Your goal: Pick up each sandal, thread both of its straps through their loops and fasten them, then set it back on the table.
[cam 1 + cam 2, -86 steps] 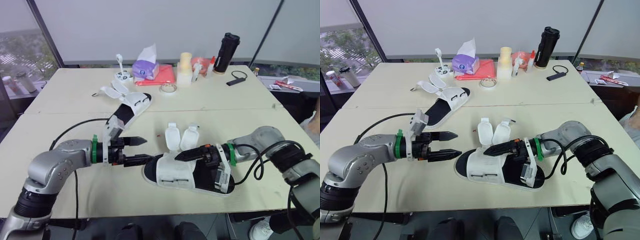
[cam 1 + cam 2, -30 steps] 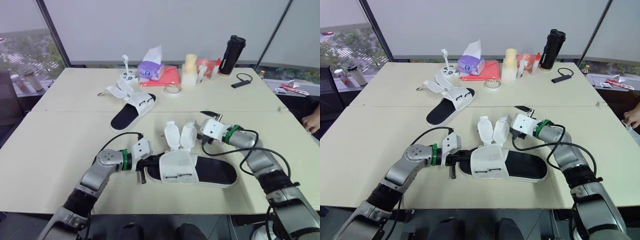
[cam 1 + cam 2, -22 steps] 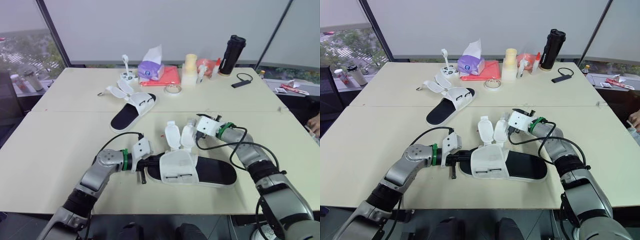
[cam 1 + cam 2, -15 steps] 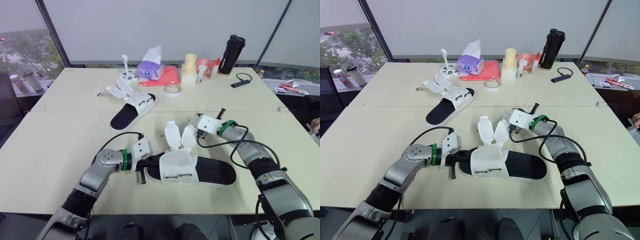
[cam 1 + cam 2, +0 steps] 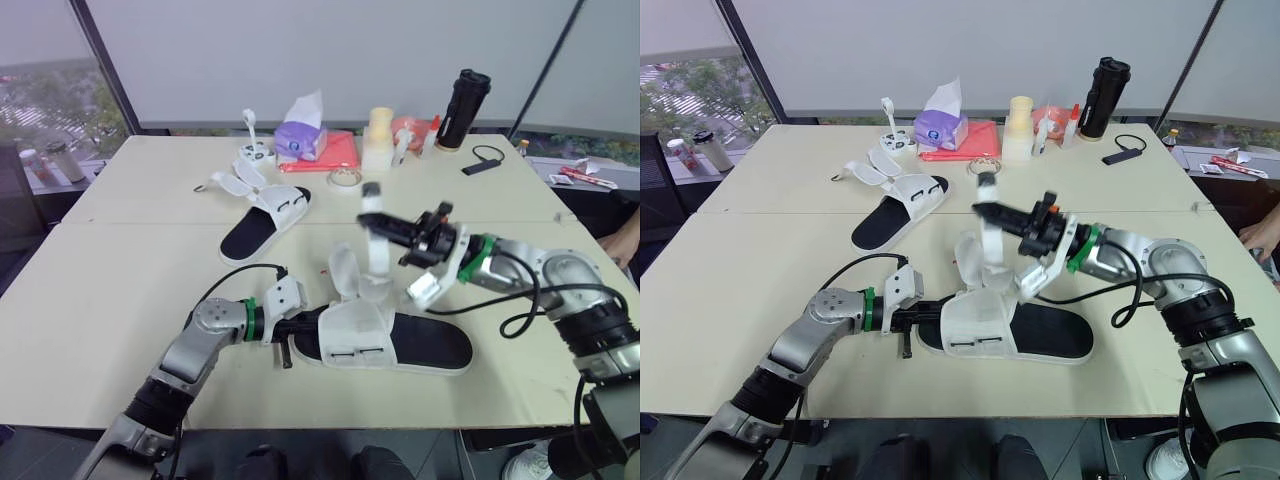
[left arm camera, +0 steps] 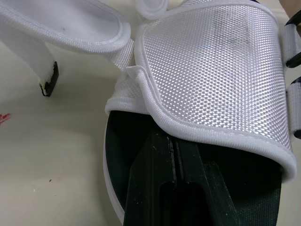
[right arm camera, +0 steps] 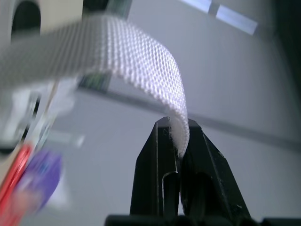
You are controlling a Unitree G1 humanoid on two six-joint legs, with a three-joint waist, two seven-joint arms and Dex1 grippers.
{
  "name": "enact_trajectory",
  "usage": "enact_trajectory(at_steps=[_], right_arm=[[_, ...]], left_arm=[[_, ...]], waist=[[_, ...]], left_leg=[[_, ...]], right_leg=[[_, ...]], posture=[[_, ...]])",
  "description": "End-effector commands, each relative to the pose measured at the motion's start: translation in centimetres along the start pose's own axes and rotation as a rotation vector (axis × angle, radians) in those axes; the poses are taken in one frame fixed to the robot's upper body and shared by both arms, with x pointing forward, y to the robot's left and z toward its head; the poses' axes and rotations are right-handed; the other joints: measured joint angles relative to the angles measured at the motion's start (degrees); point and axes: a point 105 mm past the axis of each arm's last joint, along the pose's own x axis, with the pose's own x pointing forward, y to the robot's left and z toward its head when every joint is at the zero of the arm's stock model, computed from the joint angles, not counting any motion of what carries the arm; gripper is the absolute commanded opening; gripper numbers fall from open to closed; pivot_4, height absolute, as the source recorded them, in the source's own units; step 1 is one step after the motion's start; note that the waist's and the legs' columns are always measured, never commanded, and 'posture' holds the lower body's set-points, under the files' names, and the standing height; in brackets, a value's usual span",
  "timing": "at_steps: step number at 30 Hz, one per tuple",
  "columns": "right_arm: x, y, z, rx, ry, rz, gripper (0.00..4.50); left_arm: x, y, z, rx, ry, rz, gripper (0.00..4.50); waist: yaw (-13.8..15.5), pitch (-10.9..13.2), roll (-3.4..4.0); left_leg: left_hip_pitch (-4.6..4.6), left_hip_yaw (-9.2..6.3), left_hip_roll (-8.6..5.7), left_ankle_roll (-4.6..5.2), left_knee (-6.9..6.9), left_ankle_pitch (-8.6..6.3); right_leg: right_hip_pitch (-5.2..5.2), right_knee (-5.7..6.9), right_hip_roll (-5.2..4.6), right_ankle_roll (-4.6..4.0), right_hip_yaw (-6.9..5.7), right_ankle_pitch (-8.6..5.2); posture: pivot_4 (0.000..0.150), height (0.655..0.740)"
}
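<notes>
The tips of the left gripper (image 6: 174, 146) are disappearing under the white, honeycomb-mesh upper (image 6: 207, 70) of the near sandal (image 5: 415, 340). Its two black fingers are pressing flat together with nothing visible between them, lying on the black footbed. Above and beyond that sandal, the right gripper (image 5: 368, 217) is pinching a ribbed, woven white strap (image 5: 378, 255) just short of its end between its fingertips and holding it raised, so the strap is curving down to the sandal below. A second rounded strap (image 5: 343, 275) is standing beside it. The sandal itself is resting on the pale table (image 5: 120, 260). The other sandal (image 5: 262, 215) is lying well beyond the left gripper.
</notes>
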Motion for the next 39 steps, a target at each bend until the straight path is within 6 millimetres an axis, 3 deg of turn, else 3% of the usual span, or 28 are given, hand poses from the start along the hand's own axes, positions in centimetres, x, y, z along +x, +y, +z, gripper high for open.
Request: enact_trajectory(at_steps=[1,7,8,10,17,21,26,28,32,34,35,37,39], right_arm=[[-0.4,-0.8,1.5,-0.055,-0.062,-0.011,0.05],[-1.0,-0.6,2.2,-0.023,-0.04,-0.008,0.05],[-1.1,-0.6,2.2,-0.006,-0.032,-0.008,0.48],[-1.1,-1.1,2.4,-0.008,-0.032,-0.021,0.94],[-1.9,-3.3,5.3,-0.027,-0.098,-0.083,4.41],[-3.0,-4.7,7.8,0.023,-0.131,-0.109,4.46],[-3.8,-4.6,9.2,0.084,-0.101,-0.066,4.46],[-3.9,-4.8,8.5,0.099,-0.045,-0.068,4.46],[-4.6,-4.5,4.5,0.249,0.205,-0.091,4.46],[-5.8,-3.3,0.7,0.628,0.512,-0.148,4.46],[-6.3,-2.0,0.0,0.866,0.603,-0.149,4.46],[-6.5,-0.7,0.5,1.202,0.642,-0.113,4.46],[-6.3,-0.6,2.2,1.484,0.615,-0.051,4.46]], left_arm=[[0.1,-0.2,0.0,-0.005,0.009,-0.025,0.0],[0.1,0.1,0.1,-0.015,0.009,-0.023,0.0],[0.1,0.0,0.1,-0.019,0.009,-0.024,0.0],[0.1,0.0,0.1,-0.027,0.008,-0.029,0.0],[0.1,0.4,0.1,-0.04,0.007,-0.024,0.0],[0.0,0.6,-0.1,-0.048,0.01,-0.024,0.0],[0.3,0.7,-0.3,-0.056,0.01,-0.028,0.0],[0.4,0.7,-0.3,-0.057,0.01,-0.032,0.0],[0.3,0.7,-0.4,-0.057,0.008,-0.032,0.0],[0.1,0.7,-0.3,-0.056,0.006,-0.032,0.0],[0.0,0.7,-0.1,-0.055,0.005,-0.033,0.0],[-0.3,0.6,0.1,-0.054,0.002,-0.036,0.0],[-1.0,0.3,0.3,-0.048,0.006,-0.051,0.0]], waist=[[0.03,0.0,0.0],[-0.13,0.0,0.0],[-0.13,0.0,0.0],[-0.11,0.0,0.0],[0.02,0.0,-0.01],[0.04,0.0,-0.01],[-0.06,-0.01,-0.02],[-0.06,-0.01,-0.02],[-0.03,-0.01,-0.02],[-0.02,0.0,-0.06],[-0.02,0.0,-0.05],[0.02,0.0,-0.06],[0.07,0.0,-0.04]], left_leg=[[0.0,0.01,0.0,0.0,0.01,0.0],[0.02,0.0,0.01,0.0,0.0,0.0],[0.02,0.0,0.01,0.01,0.01,0.0],[0.02,0.0,0.01,0.01,0.01,0.0],[0.02,-0.03,0.01,0.01,0.02,-0.01],[0.03,-0.03,0.01,0.01,0.02,-0.01],[0.09,-0.04,0.01,0.02,0.06,-0.01],[0.14,-0.04,0.01,0.02,0.07,-0.01],[0.17,-0.04,0.01,0.03,0.17,-0.02],[0.18,-0.04,0.01,0.06,0.2,-0.03],[0.18,-0.08,0.04,0.06,0.2,-0.03],[0.21,-0.16,0.09,0.09,0.21,-0.05],[0.21,-0.27,0.15,0.15,0.22,-0.09]], right_leg=[[0.01,0.0,-0.01,0.0,0.0,0.0],[0.02,0.01,0.03,-0.01,0.0,0.0],[0.03,0.01,0.02,-0.01,0.0,0.0],[0.04,0.0,0.01,-0.01,0.01,0.0],[0.05,-0.01,0.0,0.0,-0.01,0.0],[0.09,-0.01,0.01,-0.01,-0.03,0.0],[0.18,-0.01,0.03,0.0,-0.01,0.0],[0.26,-0.01,0.04,-0.01,-0.03,0.0],[0.4,-0.03,0.05,-0.01,-0.1,-0.01],[0.46,-0.04,0.04,-0.01,-0.16,-0.01],[0.48,-0.06,0.05,-0.01,-0.2,-0.01],[0.56,-0.06,0.02,-0.01,-0.22,-0.01],[0.59,-0.08,-0.02,-0.01,-0.26,-0.01]], posture=[[0.15,0.74],[0.15,0.74],[0.15,0.74],[0.15,0.74],[0.15,0.74],[0.15,0.74],[0.15,0.74],[0.15,0.74],[0.15,0.74],[0.15,0.74],[0.15,0.74],[0.15,0.74],[0.15,0.74]])
